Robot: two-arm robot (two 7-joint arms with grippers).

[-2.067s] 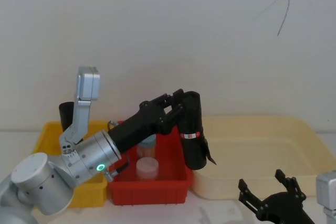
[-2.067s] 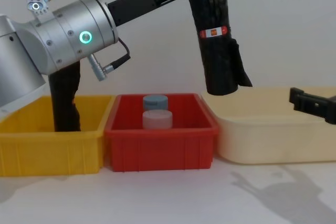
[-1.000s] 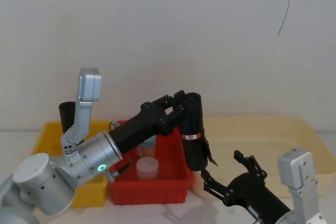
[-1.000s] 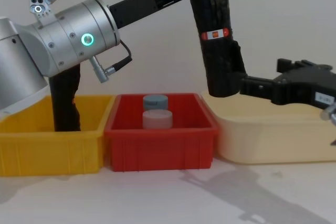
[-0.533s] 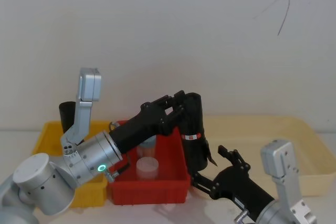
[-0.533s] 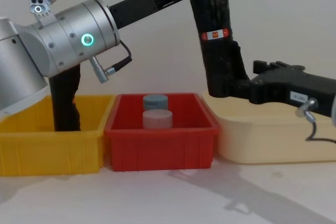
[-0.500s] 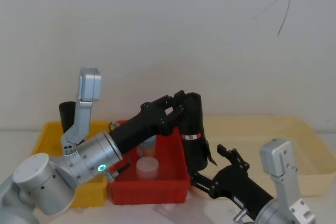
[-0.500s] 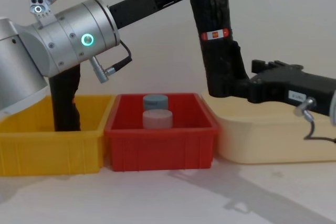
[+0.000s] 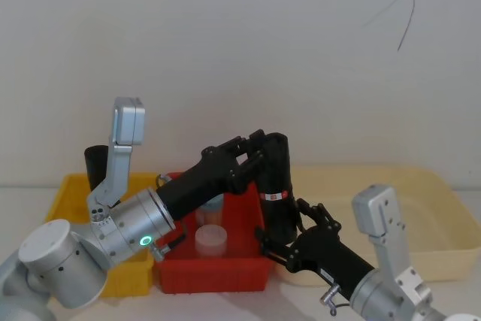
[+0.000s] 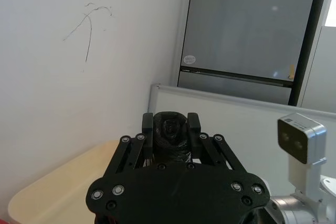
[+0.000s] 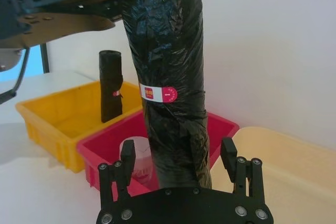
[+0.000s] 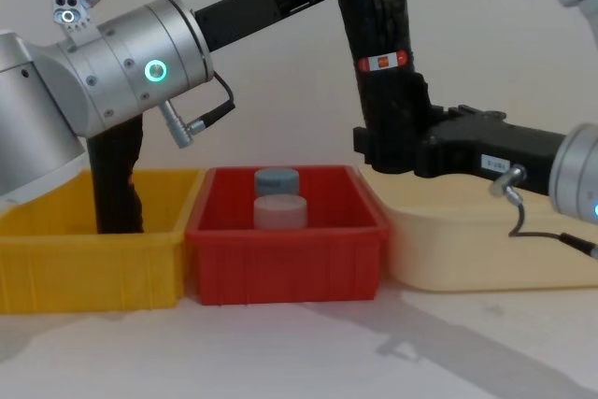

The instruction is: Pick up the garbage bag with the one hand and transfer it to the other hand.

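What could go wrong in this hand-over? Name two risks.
1. The open right claw straddles the black plastic bag roll with a red-and-white label; if the left claw releases first, the roll may fall toward the red plastic bin.
2. The right claw sits near the roll's bottom end, so the roll may tip.
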